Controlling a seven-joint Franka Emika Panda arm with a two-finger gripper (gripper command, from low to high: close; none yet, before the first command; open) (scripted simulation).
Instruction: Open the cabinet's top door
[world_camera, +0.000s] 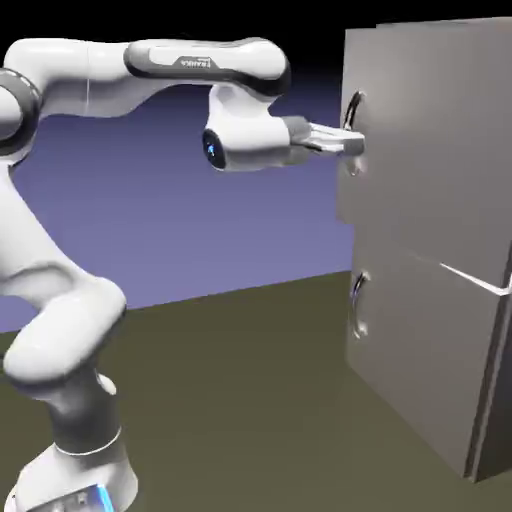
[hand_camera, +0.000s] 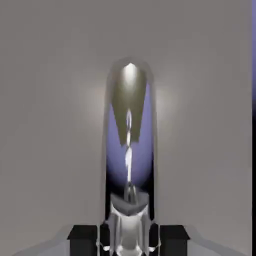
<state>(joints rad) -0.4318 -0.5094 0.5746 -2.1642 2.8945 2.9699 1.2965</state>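
Fingertips (hand_camera: 128, 237): closed around the upper handle (hand_camera: 130, 82), gripping below its middle.
Top door (world_camera: 435, 130): above the lower door (world_camera: 425, 345), on the cabinet's front; appears slightly open.
Handling: probably stiff, smooth metal, likely to slip if twisted; panel perhaps heavy, swinging on hinges.
Best hold: right there, pulling outward along an arc.

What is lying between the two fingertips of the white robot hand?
The silver curved metal handle of the flat grey upper door lies between the fingertips of the hand; the hand view shows this.
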